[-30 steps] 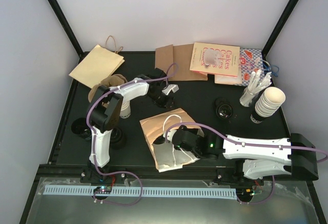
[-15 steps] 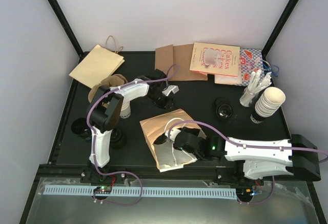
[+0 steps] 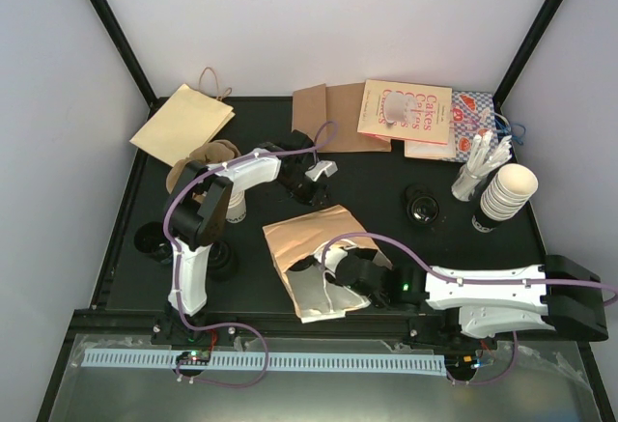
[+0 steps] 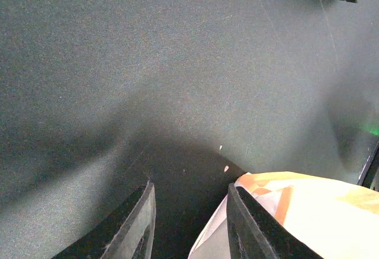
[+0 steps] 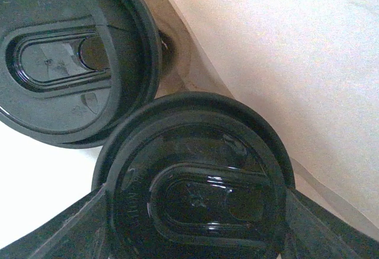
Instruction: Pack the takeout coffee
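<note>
First, at the far left, one flat tan bag [image 3: 183, 123] is seen, with one pulp tray [image 3: 220, 150] just beside it, partly hidden by the left arm. Two black lids [image 3: 154, 240] are laid near that arm's base, and a third lid [image 3: 422, 205] is set well to the right, so three are counted loose on the table [image 3: 377, 176]. Whether cups stand under them cannot be told.

The left gripper [image 4: 189, 191] is held low over bare table. Its fingers are parted, and nothing is caught between them.

Just beside its right finger a corner of the open bag [image 3: 299, 234] is seen. This bag is laid on its side in the middle, mouth turned to the near edge, so two tan bags are counted in all. Within its mouth the right gripper [image 5: 195, 202] is pinched on the coffee [image 5: 195, 176], with a finger pressed to each side of the lid. Only the lid is shown, the cup being hidden beneath. One other lidded coffee is lodged in the bag just beside it, its rim overlapped by the held one.

Beyond the bag, two brown sheets [image 3: 328, 113] and one book [image 3: 406, 111] are laid at the far edge. One tilted cup stack [image 3: 510, 188] is placed at the far right.
</note>
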